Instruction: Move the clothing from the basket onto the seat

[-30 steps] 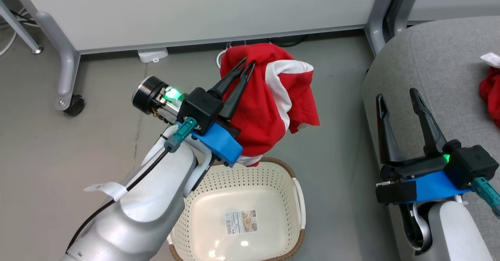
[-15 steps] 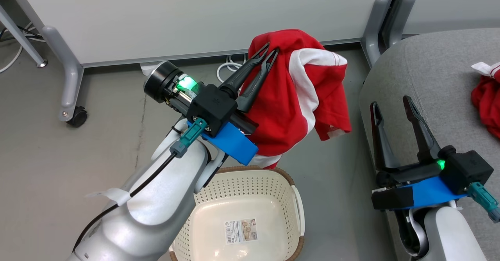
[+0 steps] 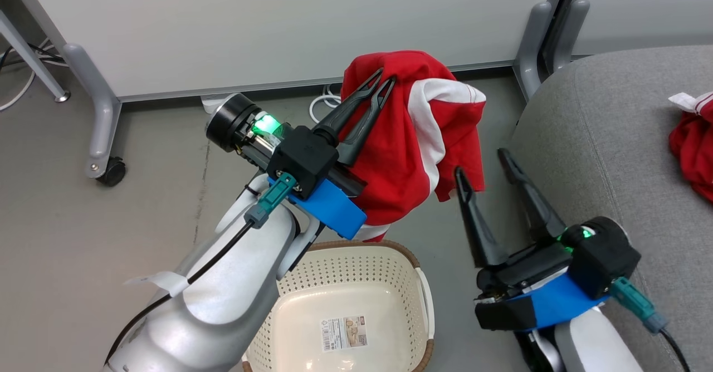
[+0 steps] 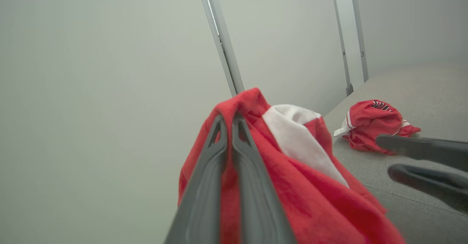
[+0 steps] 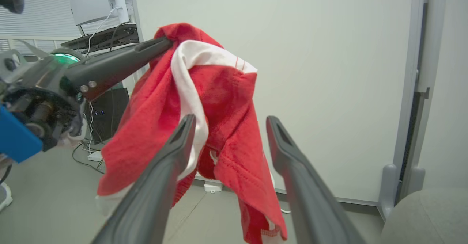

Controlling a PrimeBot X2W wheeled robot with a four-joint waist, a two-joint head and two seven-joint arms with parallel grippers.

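While left gripper (image 3: 385,77) pinches jersey (image 3: 401,155) | grey floor (image 3: 83,238) below | white partition (image 3: 278,21) behind

Grey concrete floor (image 3: 83,238) down below, and standing on it is the cream laundry basket (image 3: 356,266), just beside the grey couch seat (image 3: 607,138). On that cushion, far right, a crumpled red garment (image 3: 693,155) lies. A partition's black caster (image 3: 111,171) rests on the floor, left.

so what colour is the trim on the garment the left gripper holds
The trim is white, on the red garment; right wrist view shows it best.
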